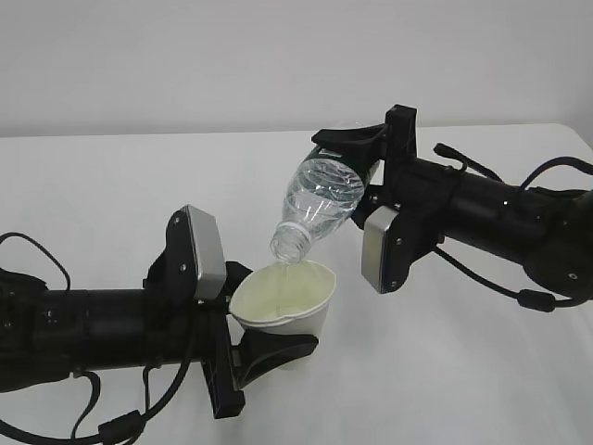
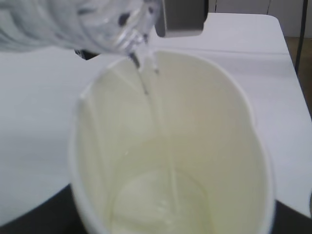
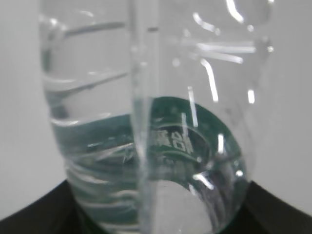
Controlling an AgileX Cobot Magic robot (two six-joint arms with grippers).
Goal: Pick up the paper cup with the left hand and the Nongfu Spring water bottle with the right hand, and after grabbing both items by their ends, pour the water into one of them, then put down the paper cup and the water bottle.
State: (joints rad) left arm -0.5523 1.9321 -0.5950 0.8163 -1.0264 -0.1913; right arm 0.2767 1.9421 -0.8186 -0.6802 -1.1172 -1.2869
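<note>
1. Clear ribbed plastic, green-labelled: the Nongfu Spring water bottle [image 1: 321, 198] hung tilted, neck down, clamped in my right gripper [image 1: 363, 165].
2. My left gripper [image 1: 248, 338] clasped the white paper cup [image 1: 285, 306] beneath; water [image 2: 146, 78] trickled into its cream inside.

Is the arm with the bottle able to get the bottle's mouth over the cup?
Yes, it looks so. The right end effector tips the bottle neck-down above the paper cup's rim, with nothing between, and water runs in.

Exterior slants down; wrist views hug cup [image 2: 170, 146], bottle [image 3: 146, 122].
</note>
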